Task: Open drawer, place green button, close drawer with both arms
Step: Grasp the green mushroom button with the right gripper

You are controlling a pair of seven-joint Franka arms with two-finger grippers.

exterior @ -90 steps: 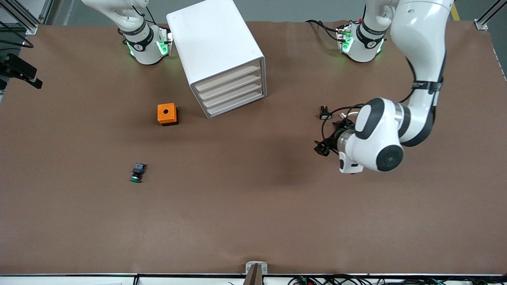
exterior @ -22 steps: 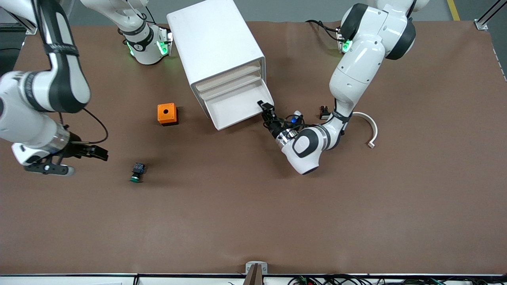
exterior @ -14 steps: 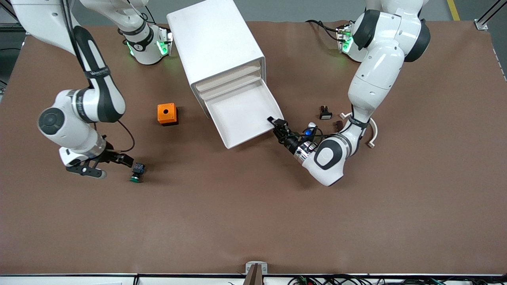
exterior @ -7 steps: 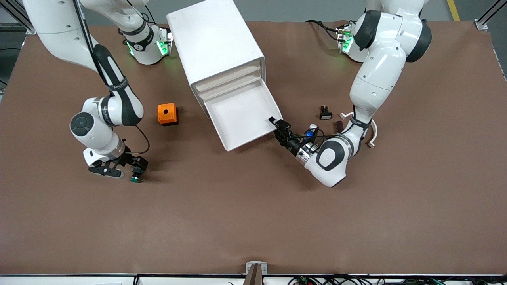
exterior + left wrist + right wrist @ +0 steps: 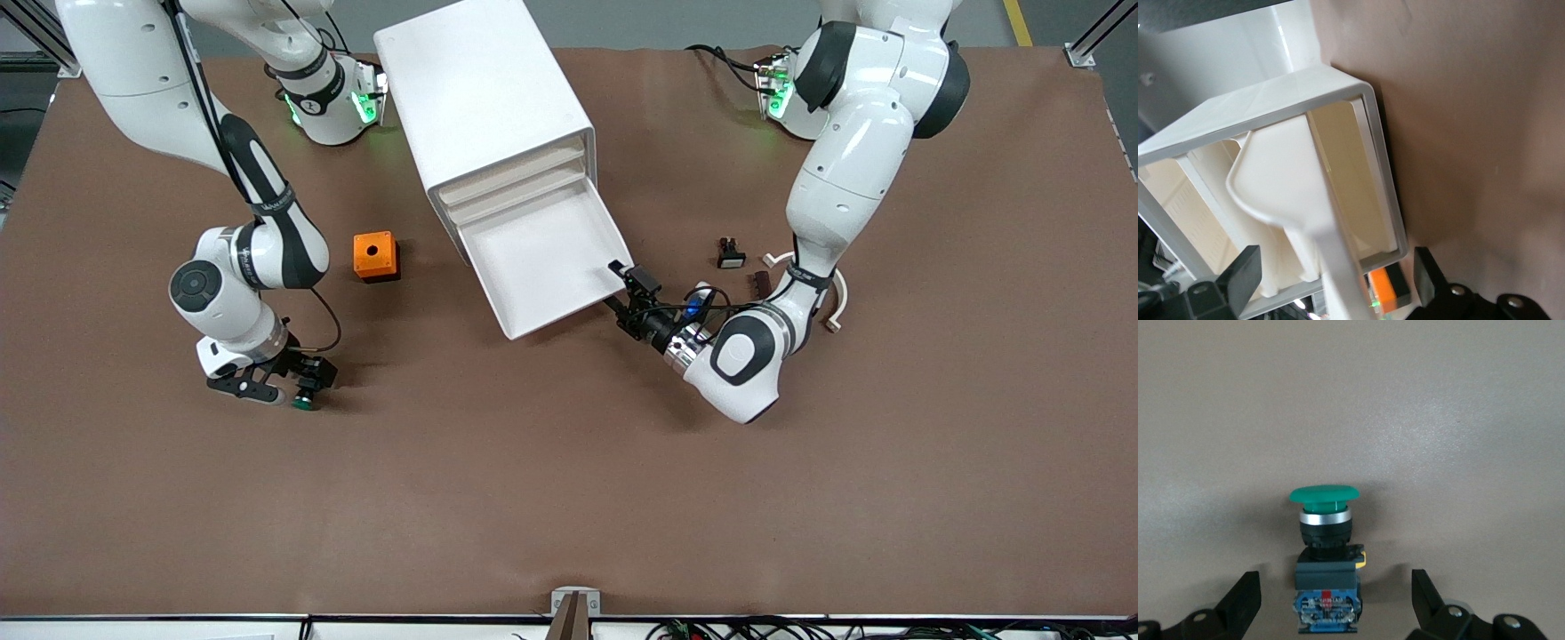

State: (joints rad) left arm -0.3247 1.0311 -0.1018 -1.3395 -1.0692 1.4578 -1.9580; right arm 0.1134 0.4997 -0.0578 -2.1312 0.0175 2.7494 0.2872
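Observation:
The drawer [image 5: 542, 258], third from the top of the white cabinet [image 5: 480, 89], stands pulled far out and empty. My left gripper [image 5: 629, 293] is at its front corner toward the left arm's end. In the left wrist view that gripper [image 5: 1335, 260] is open, its fingers wide on either side of the drawer's front lip [image 5: 1281, 180] and clear of it. The button [image 5: 303, 403] lies on its side on the table. My right gripper [image 5: 298, 388] is low over it, open, and its fingers [image 5: 1245, 600] straddle the button's dark body [image 5: 1328, 587] without touching.
An orange box with a hole [image 5: 374, 255] sits beside the cabinet toward the right arm's end; it also shows in the left wrist view [image 5: 1385, 287]. A black-and-white switch [image 5: 730, 253], a small dark piece [image 5: 760, 282] and a white curved part [image 5: 836, 298] lie near the left forearm.
The drawer slid farther out under my left gripper, then stopped. My right gripper swung in from the right arm's end and came down around the button.

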